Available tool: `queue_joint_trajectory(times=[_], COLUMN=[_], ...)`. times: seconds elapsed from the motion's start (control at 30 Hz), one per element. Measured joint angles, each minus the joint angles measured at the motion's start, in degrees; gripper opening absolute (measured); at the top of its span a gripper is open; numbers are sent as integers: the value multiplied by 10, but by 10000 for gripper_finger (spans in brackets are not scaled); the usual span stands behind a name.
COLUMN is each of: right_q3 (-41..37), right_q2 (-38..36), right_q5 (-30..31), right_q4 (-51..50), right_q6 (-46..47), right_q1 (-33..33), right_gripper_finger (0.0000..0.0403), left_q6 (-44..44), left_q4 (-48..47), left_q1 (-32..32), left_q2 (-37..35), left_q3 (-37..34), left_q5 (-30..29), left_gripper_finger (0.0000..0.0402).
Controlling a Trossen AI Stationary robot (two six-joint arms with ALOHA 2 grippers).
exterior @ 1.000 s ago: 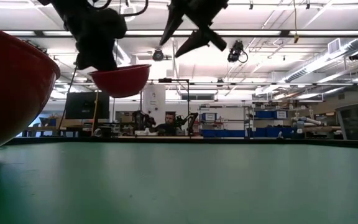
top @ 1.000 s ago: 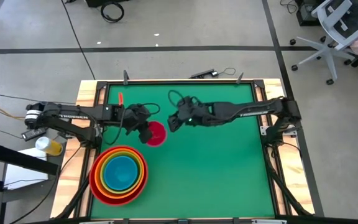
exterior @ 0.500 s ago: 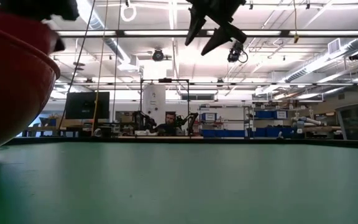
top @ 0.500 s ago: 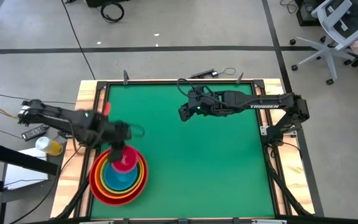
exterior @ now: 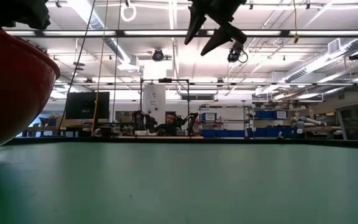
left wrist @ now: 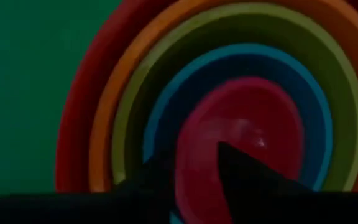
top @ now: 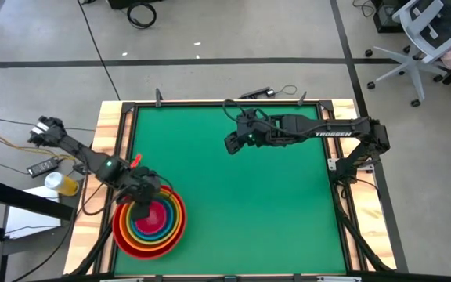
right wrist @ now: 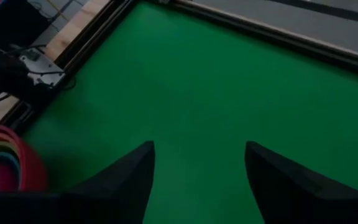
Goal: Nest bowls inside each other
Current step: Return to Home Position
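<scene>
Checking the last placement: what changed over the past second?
The left gripper carried the pink bowl from mid-table into the blue bowl and hovers over it. The right gripper drew back slightly, open. The other four bowls stayed nested.

Pink bowl [left wrist: 247, 118] now inside blue bowl [left wrist: 316, 118]

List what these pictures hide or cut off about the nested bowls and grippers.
- Low view: only the red bowl's wall shows, cut by the left edge; it hides everything inside it.
- High view: the left gripper covers part of the stack.
- Right wrist view: the edge crops the stack.
</scene>
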Motion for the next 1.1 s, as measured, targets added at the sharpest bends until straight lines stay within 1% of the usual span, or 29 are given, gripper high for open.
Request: queue_joint_trajectory(times=[0.13, 0.2, 0.3, 0.4, 0.5, 0.57, 0.67, 0.73, 0.77, 0.8, 0.87, 0.9, 0.93, 0.97, 1.0, 1.03, 1.1], right_q3=[0, 0, 0, 0, 0, 0, 0, -3, -9, -15, -29, -35, -40, -42, -43, -45, -50], right_q2=[0, 0, -2, -16, -49, -84, -146, -188, -208, -230, -267, -282, -295, -304, -312, -319, -329], right_q5=[-3, -3, -1, 0, 1, 12, 45, 53, 39, -2, -104, -141, -164, -172, -170, -153, -99], right_q4=[-10, -19, -24, -27, -36, -49, -69, -68, -55, -33, 25, 37, 36, 21, -8, -46, -107], right_q6=[13, 15, 20, 19, -3, -19, -50, -82, -101, -124, -154, -162, -165, -168, -167, -154, -106], right_q1=[5, 10, 25, 40, 54, 63, 83, 102, 113, 125, 149, 164, 180, 194, 206, 219, 244], right_gripper_finger=[258, 260, 259, 251, 238, 225, 196, 169, 153, 134, 92, 67, 43, 23, 13, 11, 14], left_q6=[-7, -16, -18, -3, 33, 67, 135, 181, 190, 203, 242, 265, 281, 284, 277, 265, 246], left_q4=[-4, -5, -2, -2, -1, 2, 34, 68, 102, 148, 232, 259, 268, 268, 267, 265, 265], left_q1=[-20, -25, -25, -25, -15, 1, 35, 56, 63, 68, 67, 63, 58, 53, 47, 42, 39], left_q2=[0, -2, -18, -47, -84, -110, -141, -158, -166, -178, -202, -213, -226, -234, -239, -241, -242], left_q3=[0, 0, 8, 31, 71, 101, 143, 161, 165, 166, 160, 153, 144, 133, 120, 106, 80], left_q5=[-1, -9, -22, -80, -153, -187, -218, -259, -277, -285, -282, -270, -257, -244, -236, -235, -236], left_gripper_finger=[196, 228, 250, 248, 230, 210, 172, 142, 124, 103, 54, 28, 15, 10, 9, 7, 4])
